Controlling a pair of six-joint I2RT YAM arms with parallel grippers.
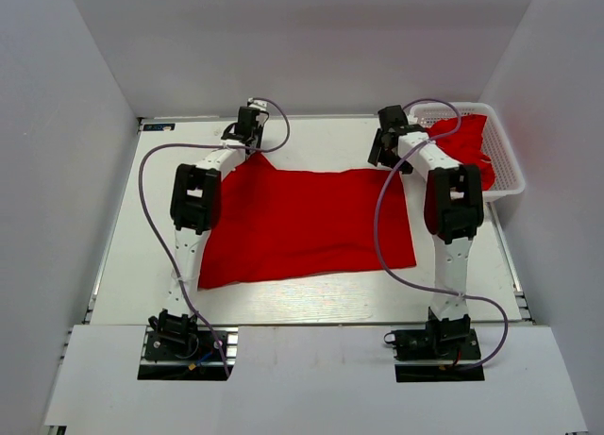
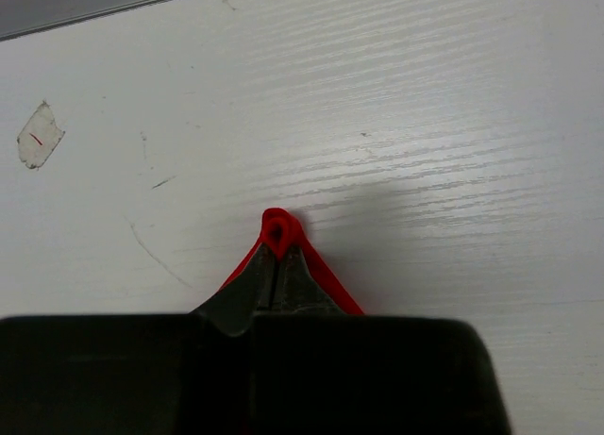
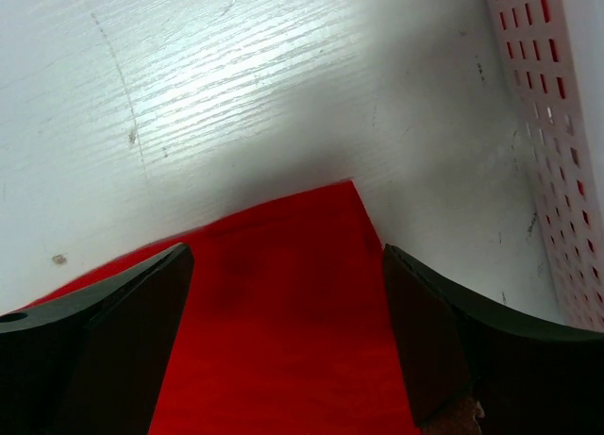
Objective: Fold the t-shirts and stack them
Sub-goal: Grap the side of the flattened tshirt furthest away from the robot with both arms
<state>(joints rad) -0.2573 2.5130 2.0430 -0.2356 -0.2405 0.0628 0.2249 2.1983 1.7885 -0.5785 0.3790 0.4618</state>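
Low in the overhead frame, a strip of the white table (image 1: 311, 298) shows bare below the cloth. Above it, filling the middle of the frame, one red t-shirt (image 1: 307, 223) lies spread flat in a rough rectangle, its lower edge slanting down toward the left. At the shirt's upper left corner the left gripper (image 2: 277, 265) is clamped on the cloth: in its wrist view the two fingers meet, and a small loop of red fabric pokes out just past their tips against the table. At the shirt's upper right corner the right gripper (image 3: 288, 265) hangs with its fingers wide apart, one to each side of the pointed cloth corner below, gripping nothing. In the upper right of the overhead frame stands the white lattice basket (image 1: 510, 171), with more red t-shirts (image 1: 469, 138) heaped inside it.
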